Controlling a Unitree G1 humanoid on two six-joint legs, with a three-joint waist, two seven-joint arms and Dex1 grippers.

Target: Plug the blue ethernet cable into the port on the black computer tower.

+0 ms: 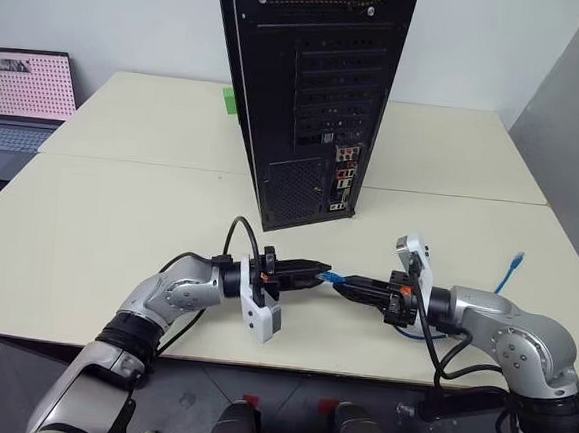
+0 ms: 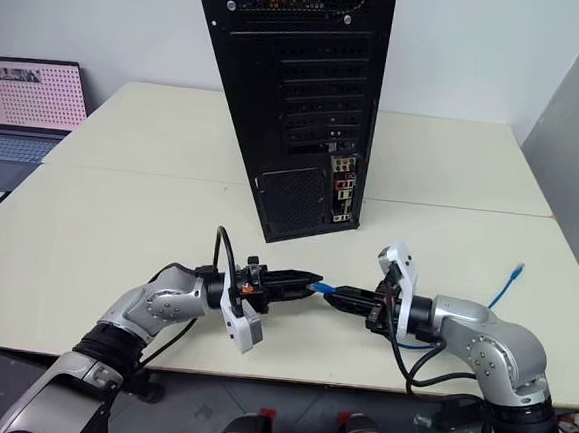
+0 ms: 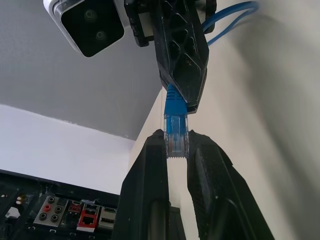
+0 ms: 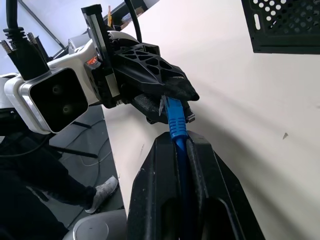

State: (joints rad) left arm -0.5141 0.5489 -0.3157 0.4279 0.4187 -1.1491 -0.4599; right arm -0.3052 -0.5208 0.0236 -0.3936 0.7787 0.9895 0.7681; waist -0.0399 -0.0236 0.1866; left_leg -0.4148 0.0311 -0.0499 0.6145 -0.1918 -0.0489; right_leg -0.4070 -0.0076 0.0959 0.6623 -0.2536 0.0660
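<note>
Item: thin bright blue ethernet cable (image 1: 335, 278), clear-plugged, held above the cream table (image 1: 119, 213) between both arms, in front of the tall black metal computer tower (image 1: 314, 98).

Left gripper (image 1: 317, 272): fingers pinching the clear plug.
Right gripper (image 1: 349, 282): fingers pinching the cord just behind the plug.

Risks, judged: the plug may twist or slip during a hand-over; the slack cord trailing to the far plug (image 1: 516, 260) may snag the right arm; the small square port (image 1: 339, 181) sits low in a crowded connector cluster, inviting a wrong socket.

Surroundings: grey laptop (image 1: 23, 100), far left, well apart. Nothing stands between plug and tower.
</note>
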